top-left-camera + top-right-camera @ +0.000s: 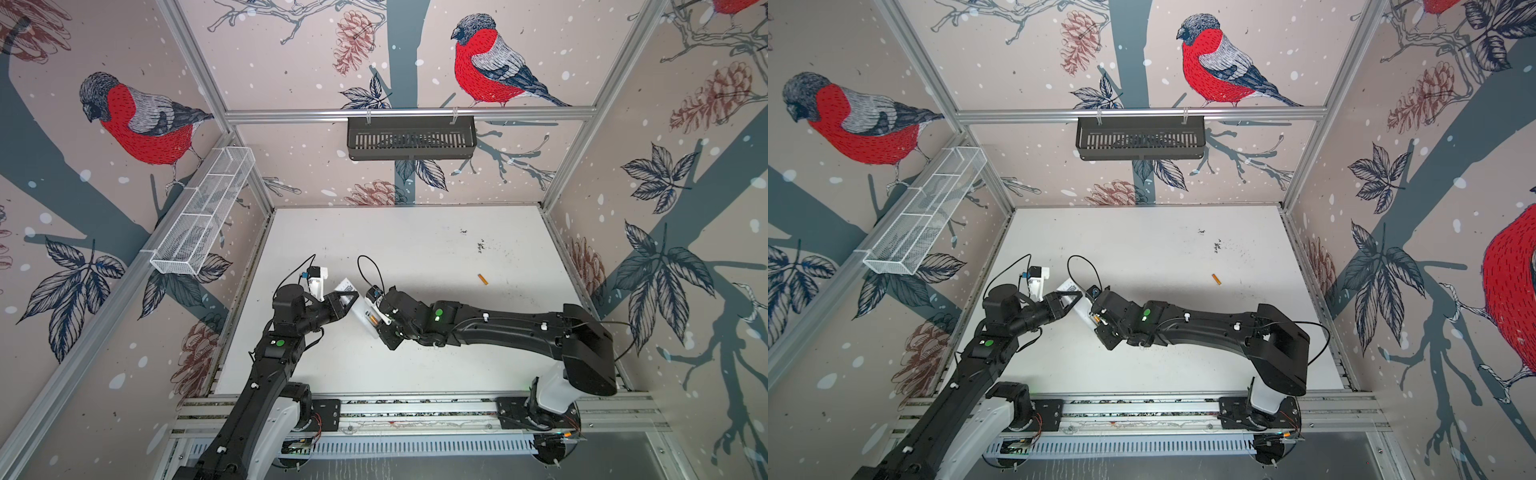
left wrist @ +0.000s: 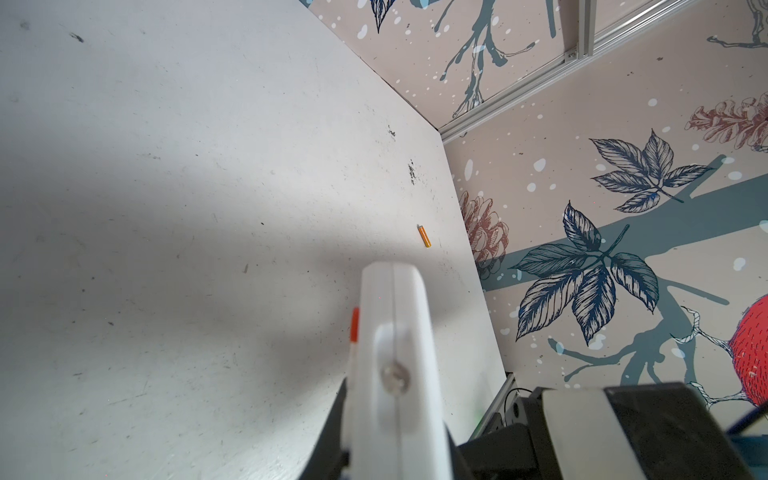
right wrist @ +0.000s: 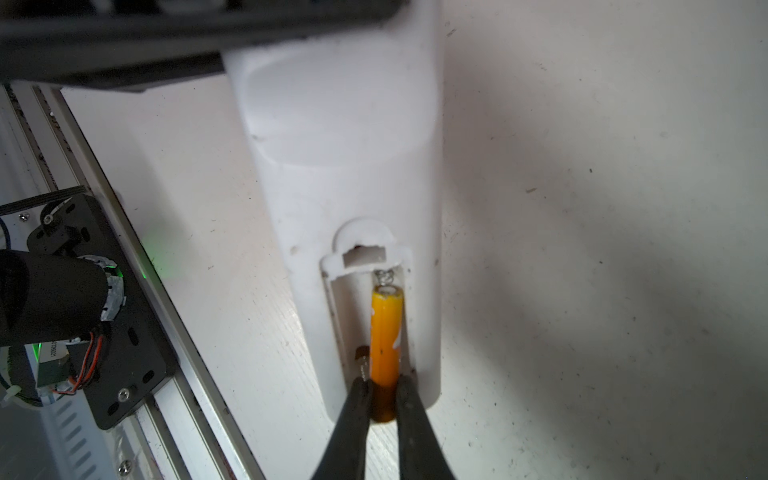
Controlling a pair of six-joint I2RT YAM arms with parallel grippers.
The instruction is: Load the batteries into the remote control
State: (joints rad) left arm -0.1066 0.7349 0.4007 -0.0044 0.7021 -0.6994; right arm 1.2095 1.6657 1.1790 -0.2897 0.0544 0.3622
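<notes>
Status: right jaws were clamped on a thin orange cylindrical battery (image 3: 386,332), low centre of the right wrist frame. Its far end sat against the spring (image 3: 384,277) in one slot of the slim white rectangular plastic remote control (image 3: 345,145) (other slot empty). The left jaws were clamped on the remote's upper end, probably bracing it against the push. The second orange battery (image 1: 482,279) lay loose on the white surface (image 1: 415,249), right of centre, well apart.
</notes>
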